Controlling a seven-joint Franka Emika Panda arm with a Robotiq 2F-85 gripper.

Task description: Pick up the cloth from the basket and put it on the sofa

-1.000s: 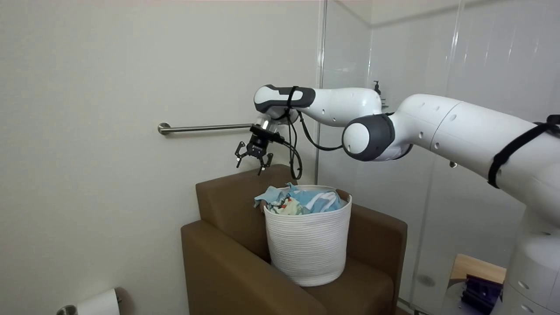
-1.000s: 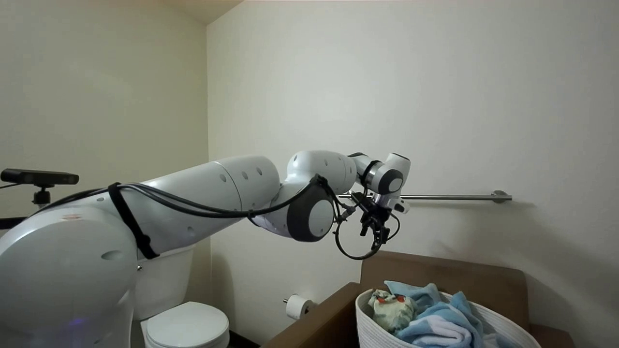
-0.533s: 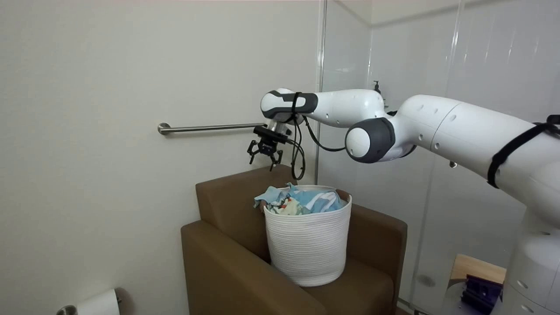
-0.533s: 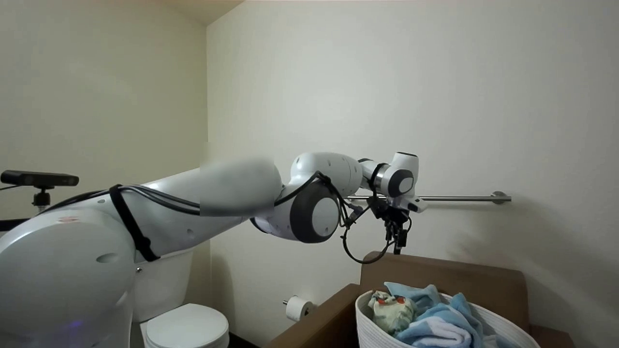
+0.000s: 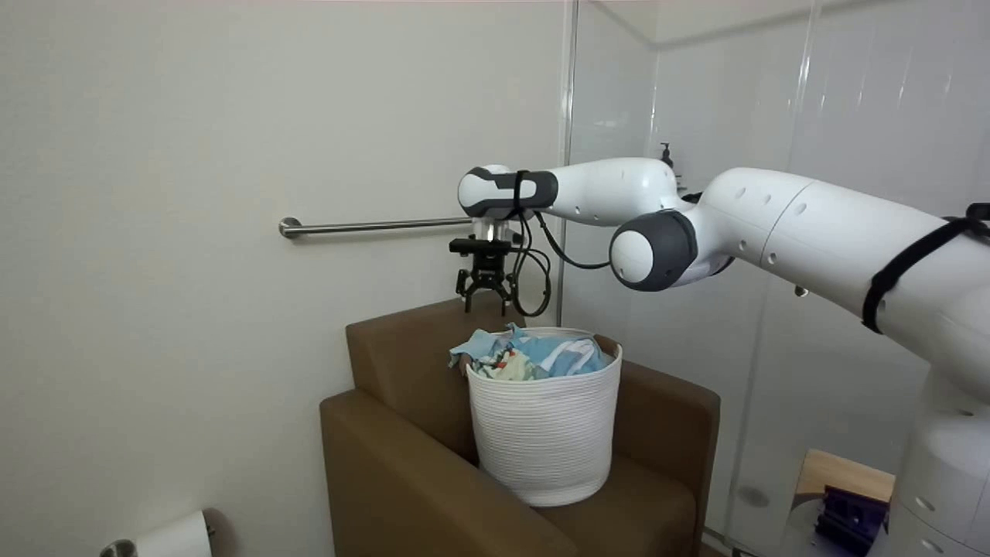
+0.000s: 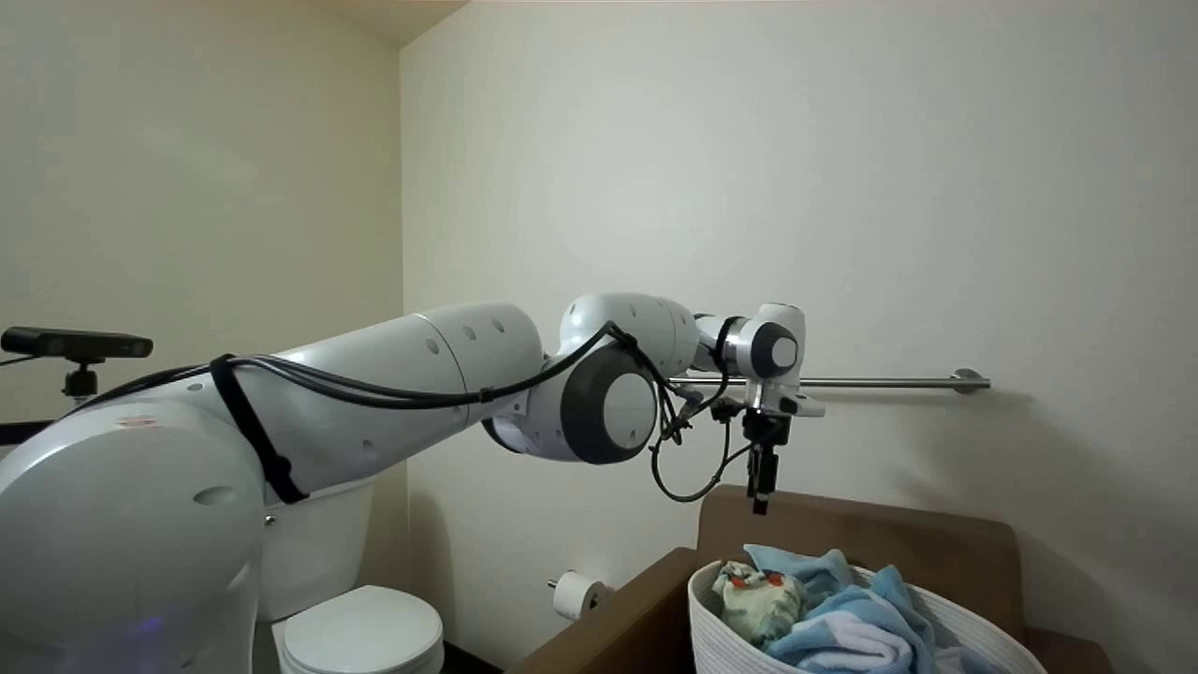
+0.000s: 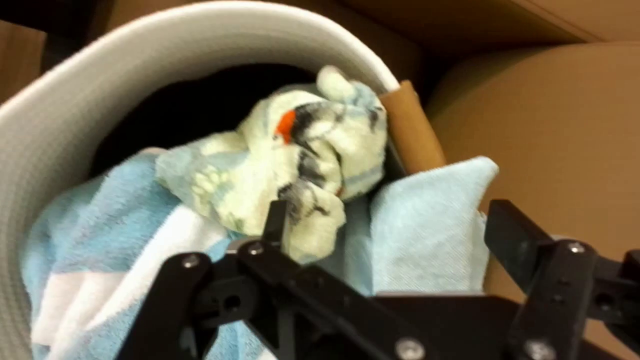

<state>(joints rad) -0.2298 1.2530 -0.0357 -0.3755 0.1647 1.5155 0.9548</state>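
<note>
The cloth (image 5: pixel 513 367) is cream with pale green patches and some red and dark marks. It lies bunched in the top of the basket, also in an exterior view (image 6: pixel 754 608) and the wrist view (image 7: pixel 255 185). The white round basket (image 5: pixel 545 441) stands on the seat of the brown sofa (image 5: pixel 402 456). My gripper (image 5: pixel 486 308) is open and empty, pointing straight down above the basket's back-left rim. In the wrist view, my gripper (image 7: pixel 390 225) has one finger over the cloth's edge and the other beyond a light-blue cloth. It is apart from the cloths.
Light-blue and white cloths (image 6: pixel 856 627) fill the basket beside the cream cloth. A pale-blue cloth (image 7: pixel 427 230) hangs over the rim by a brown handle (image 7: pixel 412 130). A metal grab bar (image 5: pixel 371 227) is on the wall behind. A glass panel (image 5: pixel 657 325) stands beside the sofa.
My gripper has swung from a tilt to pointing straight down. It has moved lower and toward the basket. The cloths and basket have not moved.
</note>
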